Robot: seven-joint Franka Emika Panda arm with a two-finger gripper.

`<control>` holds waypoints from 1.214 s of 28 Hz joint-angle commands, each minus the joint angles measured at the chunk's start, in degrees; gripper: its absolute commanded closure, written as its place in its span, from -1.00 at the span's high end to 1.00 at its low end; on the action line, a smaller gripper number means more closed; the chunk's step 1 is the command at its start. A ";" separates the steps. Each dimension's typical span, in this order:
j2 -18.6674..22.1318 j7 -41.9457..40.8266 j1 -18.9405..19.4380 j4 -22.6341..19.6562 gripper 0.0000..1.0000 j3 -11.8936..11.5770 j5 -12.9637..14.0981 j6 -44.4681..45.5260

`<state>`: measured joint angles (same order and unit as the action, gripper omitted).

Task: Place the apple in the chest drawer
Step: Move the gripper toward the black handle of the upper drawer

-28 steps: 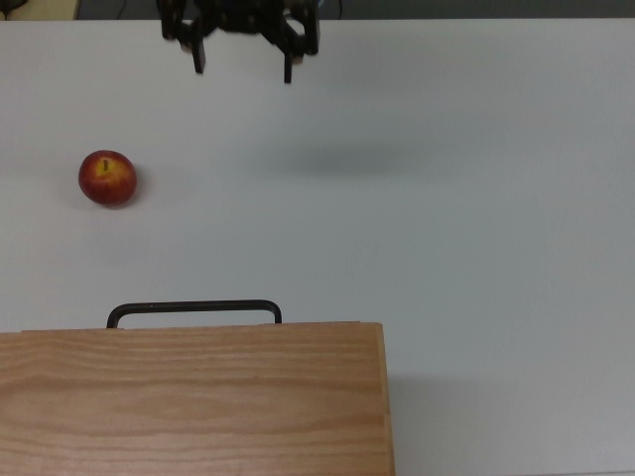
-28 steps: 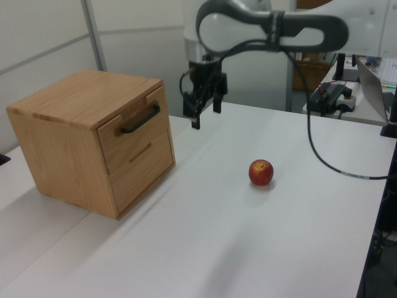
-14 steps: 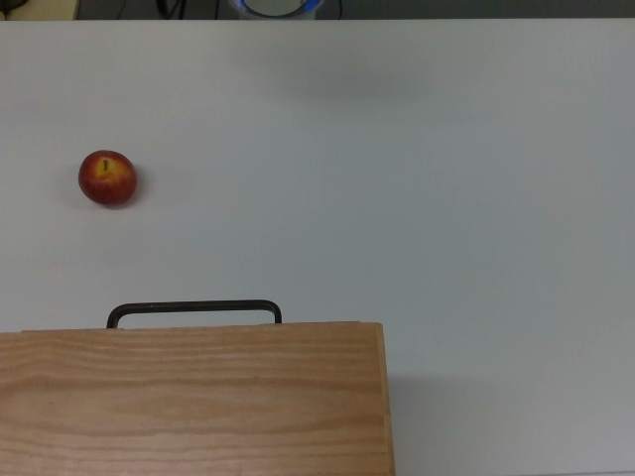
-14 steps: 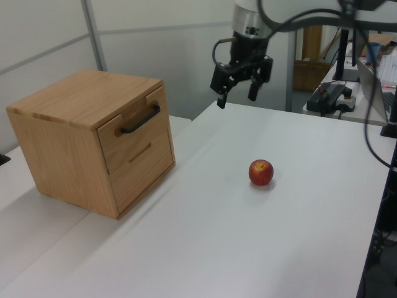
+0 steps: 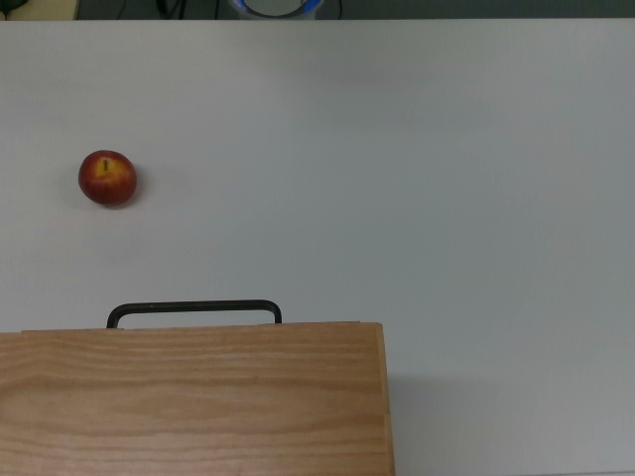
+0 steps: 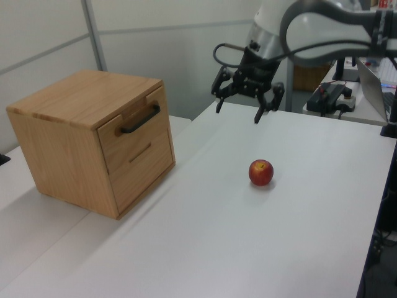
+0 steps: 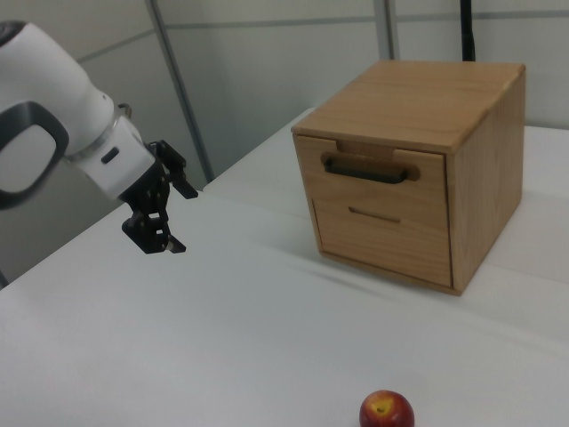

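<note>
The apple (image 5: 107, 178) is small, red with yellow patches, and lies alone on the white table (image 5: 417, 198); it also shows in the left view (image 6: 261, 172) and at the right view's bottom edge (image 7: 387, 411). The light wooden chest (image 6: 74, 143) has its top drawer (image 7: 373, 178) closed, the black bar handle (image 7: 369, 171) across its front. My gripper (image 6: 237, 113) hangs above the far end of the table, open and empty, well behind the apple and away from the chest. It also shows in the right view (image 7: 185, 222) but is outside the top view.
A lower drawer (image 7: 382, 236) sits under the top one. In the top view the handle (image 5: 193, 309) sticks out over the table from the chest top (image 5: 189, 397). A black cable and desk equipment (image 6: 332, 96) lie past the table's far right in the left view.
The gripper left the top view and swung from near the chest toward the left view's right, over the table's far end. Its fingers still stand wide apart. Apple and chest have not moved.
</note>
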<state>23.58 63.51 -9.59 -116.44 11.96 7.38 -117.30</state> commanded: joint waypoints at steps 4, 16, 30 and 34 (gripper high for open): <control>1.55 16.90 -0.08 -5.72 1.00 0.96 3.60 -11.71; -7.49 17.35 0.01 -5.20 1.00 1.40 13.45 -29.99; -28.92 11.21 1.06 8.93 1.00 1.22 12.66 -48.02; -34.56 8.83 1.15 13.68 1.00 1.14 12.66 -49.17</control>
<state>-2.54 75.88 -9.26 -110.75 13.33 19.54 -164.34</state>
